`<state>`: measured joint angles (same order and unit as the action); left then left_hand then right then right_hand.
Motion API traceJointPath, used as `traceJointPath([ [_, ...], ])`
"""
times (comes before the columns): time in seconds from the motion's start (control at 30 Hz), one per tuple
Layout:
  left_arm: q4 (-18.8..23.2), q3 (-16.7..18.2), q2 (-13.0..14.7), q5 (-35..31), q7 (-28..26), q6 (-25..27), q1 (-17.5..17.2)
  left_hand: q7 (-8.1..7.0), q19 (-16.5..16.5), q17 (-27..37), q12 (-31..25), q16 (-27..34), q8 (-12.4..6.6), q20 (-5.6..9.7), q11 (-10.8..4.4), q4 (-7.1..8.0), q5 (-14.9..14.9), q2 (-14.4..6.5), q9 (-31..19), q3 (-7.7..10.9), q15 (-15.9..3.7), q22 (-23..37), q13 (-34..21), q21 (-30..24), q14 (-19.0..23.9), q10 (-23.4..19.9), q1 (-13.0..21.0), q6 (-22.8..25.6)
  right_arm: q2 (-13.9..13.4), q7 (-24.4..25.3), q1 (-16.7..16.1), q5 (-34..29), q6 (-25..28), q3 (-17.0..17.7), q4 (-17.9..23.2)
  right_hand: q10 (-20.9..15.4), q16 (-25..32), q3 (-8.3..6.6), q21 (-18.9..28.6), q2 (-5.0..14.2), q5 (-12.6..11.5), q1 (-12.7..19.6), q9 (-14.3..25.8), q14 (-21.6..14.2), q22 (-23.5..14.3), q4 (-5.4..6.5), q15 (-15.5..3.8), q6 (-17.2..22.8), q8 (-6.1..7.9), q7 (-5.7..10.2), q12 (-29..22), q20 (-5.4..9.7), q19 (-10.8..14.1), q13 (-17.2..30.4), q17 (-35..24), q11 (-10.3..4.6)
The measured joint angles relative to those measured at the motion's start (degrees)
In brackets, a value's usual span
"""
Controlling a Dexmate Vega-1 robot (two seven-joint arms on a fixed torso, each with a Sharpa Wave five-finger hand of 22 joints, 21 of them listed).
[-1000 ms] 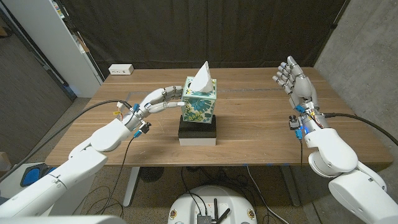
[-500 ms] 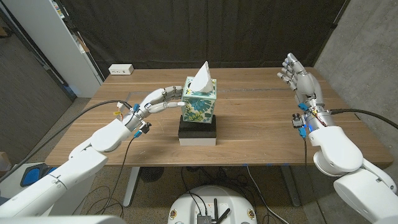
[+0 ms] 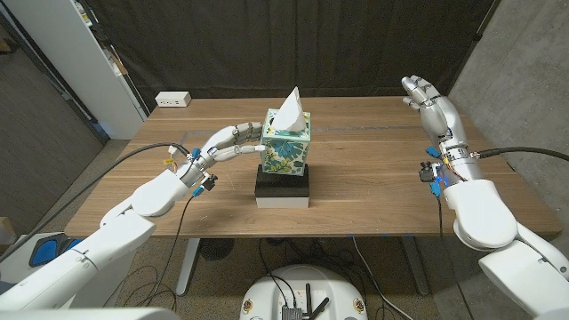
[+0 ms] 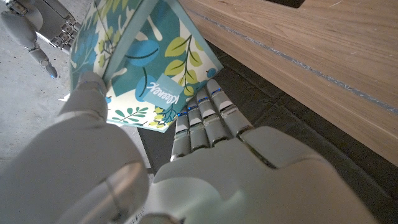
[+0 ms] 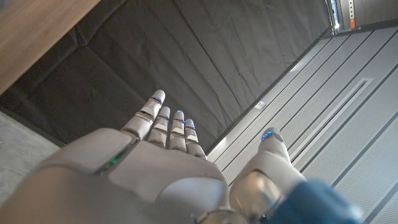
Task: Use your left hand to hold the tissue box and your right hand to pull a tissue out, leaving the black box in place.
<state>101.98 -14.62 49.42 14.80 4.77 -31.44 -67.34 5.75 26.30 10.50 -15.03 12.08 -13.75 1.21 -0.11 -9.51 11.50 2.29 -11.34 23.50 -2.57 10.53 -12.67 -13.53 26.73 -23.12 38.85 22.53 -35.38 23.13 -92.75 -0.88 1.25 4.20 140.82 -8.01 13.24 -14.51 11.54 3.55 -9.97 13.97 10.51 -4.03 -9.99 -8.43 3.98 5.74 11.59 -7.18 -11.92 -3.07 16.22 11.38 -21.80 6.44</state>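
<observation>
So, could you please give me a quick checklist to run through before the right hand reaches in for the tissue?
1. Left hand on the tissue box: ok, fingers against its left side, thumb on another face in the left wrist view.
2. Tissue sticking up, free to pinch: ok.
3. Tissue box seated on the black box: ok, upright on top.
4. Right hand empty, fingers apart: ok.
5. Right hand close to the tissue: not ok, it is raised over the table's far right corner.
6. Firmness of the left hand's hold: cannot tell.
</observation>
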Motion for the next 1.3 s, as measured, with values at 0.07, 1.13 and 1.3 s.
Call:
traceJointPath([
  [0.07,0.11,-0.03,-0.01,-0.05,-0.02,0.00,0.00,0.00,0.00,0.01,0.00,0.00,0.00,0.00,0.00,0.00,0.00,0.00,0.00,0.00,0.00,0.00,0.00,0.05,0.00,0.00,0.00,0.00,0.00,-0.15,0.24,-1.88,0.34,-0.13,0.01,-0.21,0.00,-0.11,0.00,0.09,0.00,0.09,0.00,-0.22,0.00,-0.11,-0.22,0.00,0.00,0.00,0.00,0.00,0.00,0.00,0.00,-0.21],
  [1.13,0.76,-0.49,-0.01,-0.20,0.02,0.59,-0.05,-0.29,0.00,0.01,0.23,0.07,0.46,0.00,-0.22,0.00,0.23,0.10,0.00,-0.16,-0.19,0.00,0.03,0.22,0.20,-0.39,0.54,0.77,-2.96,-2.69,1.38,-33.63,15.65,-3.66,5.37,-2.36,0.89,-0.35,0.40,0.08,-0.08,1.45,0.00,-2.86,0.00,-0.35,-1.84,3.07,0.71,0.41,-0.44,0.61,1.84,0.24,-0.01,-1.73],
  [1.3,0.52,-0.63,-0.24,-0.22,0.03,0.58,0.09,-0.39,0.00,0.03,0.23,0.07,0.46,0.00,-0.22,0.00,0.23,0.14,0.00,-0.17,-0.18,0.00,0.03,0.22,0.19,-0.38,0.59,0.87,-3.51,-4.49,1.43,-37.45,17.98,-3.92,6.25,-2.36,0.88,-0.51,0.40,0.08,-0.22,1.45,0.00,-2.86,0.00,-0.51,-1.84,3.07,0.71,0.41,-0.44,0.61,1.84,0.23,-0.01,-1.73],
])
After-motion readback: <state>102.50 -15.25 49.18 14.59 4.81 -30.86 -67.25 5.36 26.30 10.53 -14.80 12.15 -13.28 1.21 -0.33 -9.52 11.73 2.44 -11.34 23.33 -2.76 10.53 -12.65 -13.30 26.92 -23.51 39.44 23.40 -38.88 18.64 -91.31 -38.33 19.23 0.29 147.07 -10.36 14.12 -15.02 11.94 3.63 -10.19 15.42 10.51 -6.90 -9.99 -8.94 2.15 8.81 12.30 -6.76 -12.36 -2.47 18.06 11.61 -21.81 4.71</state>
